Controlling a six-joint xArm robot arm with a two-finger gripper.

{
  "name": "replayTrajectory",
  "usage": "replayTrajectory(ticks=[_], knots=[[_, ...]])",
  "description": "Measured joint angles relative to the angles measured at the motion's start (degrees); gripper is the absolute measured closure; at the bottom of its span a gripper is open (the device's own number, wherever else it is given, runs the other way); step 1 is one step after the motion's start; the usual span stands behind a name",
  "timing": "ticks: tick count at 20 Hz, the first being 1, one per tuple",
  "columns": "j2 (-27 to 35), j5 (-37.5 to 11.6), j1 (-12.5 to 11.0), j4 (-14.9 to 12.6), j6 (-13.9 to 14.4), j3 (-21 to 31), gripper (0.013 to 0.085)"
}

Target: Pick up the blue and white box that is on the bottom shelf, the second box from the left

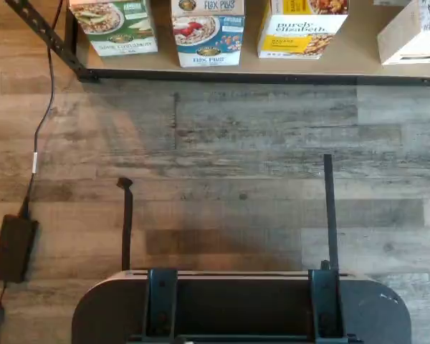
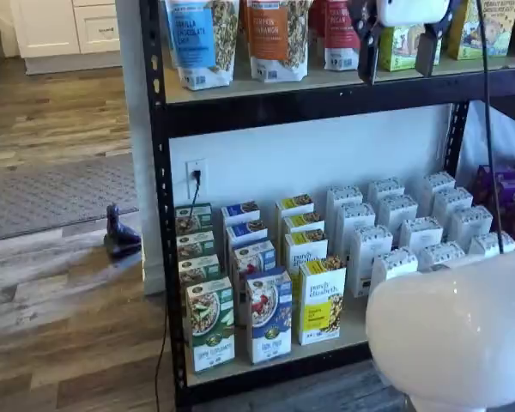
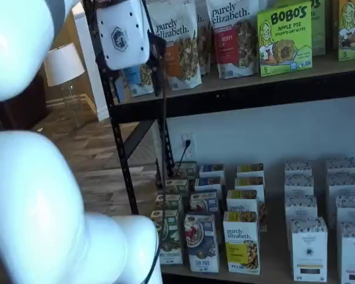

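Observation:
The blue and white box [image 2: 270,316] stands at the front of the bottom shelf [image 2: 266,373], between a green and white carton [image 2: 211,324] and a yellow and white carton [image 2: 323,300]. It also shows in a shelf view [image 3: 200,242] and in the wrist view [image 1: 208,32], where the shelf's beige board [image 1: 236,66] lies beyond bare floor. My gripper [image 2: 399,56] hangs high in front of the upper shelf, far above the box. A gap shows between its two black fingers, and it is empty. Its white body also shows in a shelf view [image 3: 123,32].
Rows of like cartons stand behind the front ones, with white cartons [image 2: 412,232] to the right. My arm's white body [image 2: 455,335] fills the lower right in front of the shelves. A black power adapter [image 1: 13,247] with its cable lies on the wood floor.

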Motion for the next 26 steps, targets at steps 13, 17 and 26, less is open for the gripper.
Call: replayTrajectory(ticks=[13,17,26], knots=[[0.3,-8.9,-0.2,-0.9,-0.2,7.8,0.013],[0.6,-12.8,-0.2,0.2,0.0,11.3,0.013],[2.0,-20.8,2.5,1.8,2.6,19.6,0.013]])
